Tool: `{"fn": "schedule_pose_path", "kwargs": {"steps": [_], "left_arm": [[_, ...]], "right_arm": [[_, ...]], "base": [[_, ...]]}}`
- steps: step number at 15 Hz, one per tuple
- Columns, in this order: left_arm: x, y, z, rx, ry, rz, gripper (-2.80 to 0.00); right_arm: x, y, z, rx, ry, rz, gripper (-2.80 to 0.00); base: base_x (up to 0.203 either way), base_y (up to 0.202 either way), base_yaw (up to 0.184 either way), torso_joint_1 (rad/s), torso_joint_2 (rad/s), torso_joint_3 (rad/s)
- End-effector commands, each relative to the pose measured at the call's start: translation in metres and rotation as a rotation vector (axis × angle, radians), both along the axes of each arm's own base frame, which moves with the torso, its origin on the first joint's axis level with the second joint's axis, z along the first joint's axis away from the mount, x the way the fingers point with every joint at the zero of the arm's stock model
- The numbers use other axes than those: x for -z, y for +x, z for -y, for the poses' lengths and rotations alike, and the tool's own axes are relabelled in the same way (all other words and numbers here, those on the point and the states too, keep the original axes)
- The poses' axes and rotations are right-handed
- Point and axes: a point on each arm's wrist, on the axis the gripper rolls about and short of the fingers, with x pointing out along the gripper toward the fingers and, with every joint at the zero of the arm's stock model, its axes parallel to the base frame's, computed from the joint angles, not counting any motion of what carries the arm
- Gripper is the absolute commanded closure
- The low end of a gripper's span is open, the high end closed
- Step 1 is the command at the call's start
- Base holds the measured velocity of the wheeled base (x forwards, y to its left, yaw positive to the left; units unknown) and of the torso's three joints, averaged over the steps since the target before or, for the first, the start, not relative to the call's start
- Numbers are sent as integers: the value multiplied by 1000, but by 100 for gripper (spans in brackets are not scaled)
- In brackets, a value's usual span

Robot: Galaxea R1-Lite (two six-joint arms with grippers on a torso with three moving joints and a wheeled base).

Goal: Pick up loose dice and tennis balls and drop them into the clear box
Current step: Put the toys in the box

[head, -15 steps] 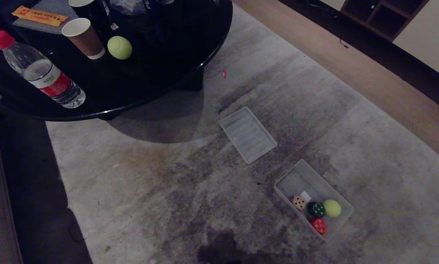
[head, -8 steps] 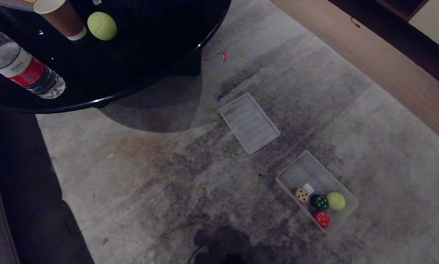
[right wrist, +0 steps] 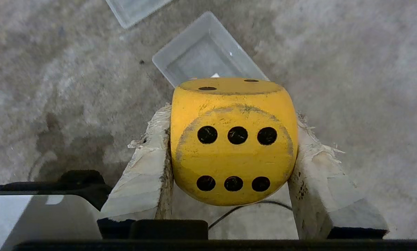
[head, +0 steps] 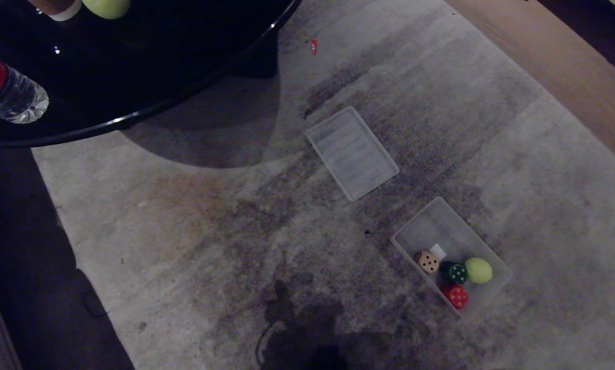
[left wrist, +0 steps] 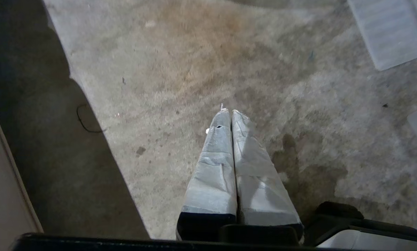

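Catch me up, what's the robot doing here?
It's tidying dice and tennis balls into the clear box on the carpet. The right gripper holds the yellow die between its fingers, with the box in sight beyond it. The left gripper hangs shut and empty over the carpet. The box already holds the beige die, green die, red die and one tennis ball. Another tennis ball sits on the black table.

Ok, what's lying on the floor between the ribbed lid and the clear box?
Nothing but bare stained carpet. In the head view, the ribbed lid and the clear box sit apart with only a small dark speck nearby.
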Motion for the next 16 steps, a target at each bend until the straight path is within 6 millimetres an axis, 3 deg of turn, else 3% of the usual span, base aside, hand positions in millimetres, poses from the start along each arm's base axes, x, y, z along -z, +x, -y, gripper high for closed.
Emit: {"fn": "schedule_pose_path", "kwargs": {"steps": [1, 16], "left_arm": [[0, 0, 0, -1, -1, 0, 0], [0, 0, 0, -1, -1, 0, 0]], "right_arm": [[3, 1, 0, -2, -2, -8, 0], [2, 1, 0, -2, -7, -8, 0]], "base": [[0, 0, 0, 2, 4, -192], [0, 0, 0, 3, 4, -184]]}}
